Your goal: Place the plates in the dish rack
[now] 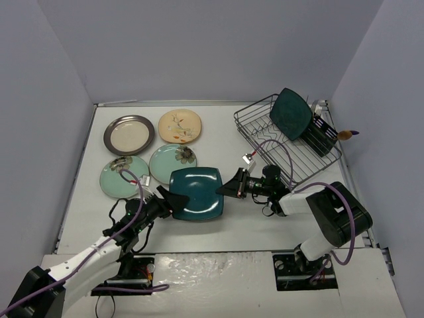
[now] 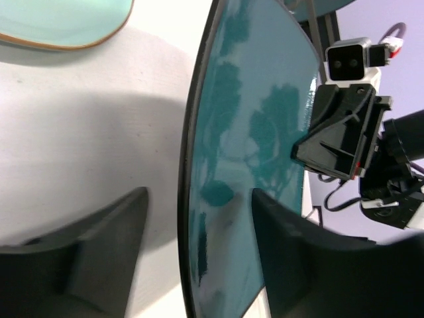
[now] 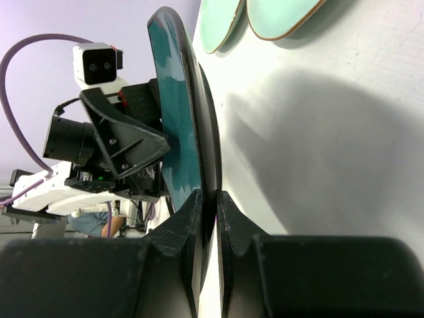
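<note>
A dark teal square plate (image 1: 197, 192) hangs tilted between my two grippers, near the table's front middle. My right gripper (image 1: 225, 187) is shut on its right rim; in the right wrist view the fingertips (image 3: 208, 193) pinch the plate's edge (image 3: 173, 119). My left gripper (image 1: 173, 199) stands open astride the left rim (image 2: 199, 193), with a gap between one finger and the plate (image 2: 252, 132). A second teal plate (image 1: 290, 112) stands in the black wire dish rack (image 1: 289, 159) at the back right. Two mint plates (image 1: 124, 176) (image 1: 173, 159), a cream floral plate (image 1: 179, 126) and a grey-rimmed cream plate (image 1: 128, 134) lie flat at the back left.
A black cutlery caddy (image 1: 320, 136) sits at the rack's right end with a utensil (image 1: 348, 134) sticking out. Purple-grey walls close the table on three sides. The mint plates lie just behind the lifted plate.
</note>
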{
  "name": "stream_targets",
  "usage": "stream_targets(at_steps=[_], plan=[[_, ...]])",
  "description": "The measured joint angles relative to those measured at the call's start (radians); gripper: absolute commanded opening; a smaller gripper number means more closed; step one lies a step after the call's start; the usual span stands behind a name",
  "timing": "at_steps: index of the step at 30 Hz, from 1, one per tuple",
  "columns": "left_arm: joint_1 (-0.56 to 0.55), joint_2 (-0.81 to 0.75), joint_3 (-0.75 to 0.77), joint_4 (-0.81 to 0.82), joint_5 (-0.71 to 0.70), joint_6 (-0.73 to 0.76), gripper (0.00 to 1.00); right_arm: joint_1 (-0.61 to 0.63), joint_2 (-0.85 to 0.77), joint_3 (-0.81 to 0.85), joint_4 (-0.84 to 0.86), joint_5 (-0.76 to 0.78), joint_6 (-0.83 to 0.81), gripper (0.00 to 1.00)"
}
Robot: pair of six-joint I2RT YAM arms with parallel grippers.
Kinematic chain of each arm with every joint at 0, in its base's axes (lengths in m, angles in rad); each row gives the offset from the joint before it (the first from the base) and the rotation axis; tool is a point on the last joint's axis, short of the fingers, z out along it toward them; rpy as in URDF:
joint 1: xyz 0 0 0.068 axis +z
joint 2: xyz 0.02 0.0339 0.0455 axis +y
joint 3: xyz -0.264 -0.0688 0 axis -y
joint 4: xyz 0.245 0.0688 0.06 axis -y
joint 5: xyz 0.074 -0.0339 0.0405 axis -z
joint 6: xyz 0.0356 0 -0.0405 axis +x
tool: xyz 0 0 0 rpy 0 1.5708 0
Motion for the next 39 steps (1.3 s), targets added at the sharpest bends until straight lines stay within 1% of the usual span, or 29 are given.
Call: stream_targets(at_steps=[2, 4, 5, 6, 11, 12, 16, 17, 18, 19, 20, 28, 33, 36, 39], plan=[[0.001, -0.001, 0.002, 0.007, 0.015, -0.006, 0.38, 0.000, 0.000, 0.000, 0.000, -0.004, 0.000, 0.00], [0.001, -0.007, 0.004, 0.015, 0.025, -0.011, 0.15, 0.000, 0.000, 0.000, 0.000, -0.010, 0.000, 0.00], [0.001, -0.012, 0.005, 0.017, 0.030, -0.013, 0.07, 0.000, 0.000, 0.000, -0.001, -0.012, -0.002, 0.00], [0.002, -0.019, 0.006, 0.021, 0.035, -0.018, 0.01, -0.002, 0.000, 0.000, -0.004, -0.012, -0.004, 0.00], [0.007, -0.055, 0.018, 0.023, 0.045, -0.033, 0.00, -0.013, -0.002, 0.000, 0.017, -0.023, 0.000, 0.00], [0.008, -0.059, 0.018, 0.021, 0.046, -0.035, 0.00, -0.013, -0.002, 0.000, 0.023, -0.025, -0.001, 0.02], [0.008, -0.072, 0.018, 0.015, 0.048, -0.041, 0.00, -0.013, -0.002, 0.000, 0.026, -0.031, -0.004, 0.36], [0.008, -0.076, 0.018, 0.015, 0.050, -0.041, 0.00, -0.013, -0.002, 0.000, 0.027, -0.034, -0.006, 0.42], [0.008, -0.079, 0.018, 0.015, 0.051, -0.043, 0.00, -0.013, -0.002, 0.001, 0.029, -0.037, -0.007, 0.44], [0.008, -0.081, 0.018, 0.015, 0.054, -0.046, 0.00, -0.013, -0.002, 0.003, 0.030, -0.042, -0.006, 0.50], [0.008, -0.082, 0.019, 0.015, 0.057, -0.047, 0.00, -0.013, -0.002, 0.007, 0.030, -0.046, -0.011, 0.54], [0.014, -0.075, 0.047, 0.011, 0.043, -0.054, 0.00, -0.013, 0.002, 0.069, 0.034, -0.066, -0.018, 0.64], [0.014, -0.070, 0.054, 0.009, 0.044, -0.060, 0.00, -0.005, 0.024, 0.090, 0.052, -0.074, -0.027, 0.75], [0.013, -0.071, 0.054, -0.004, 0.057, -0.060, 0.00, 0.002, 0.040, 0.093, 0.062, -0.075, -0.042, 0.78], [0.013, -0.080, 0.055, -0.029, 0.063, -0.059, 0.00, 0.002, 0.048, 0.093, 0.063, -0.075, -0.065, 0.78]])
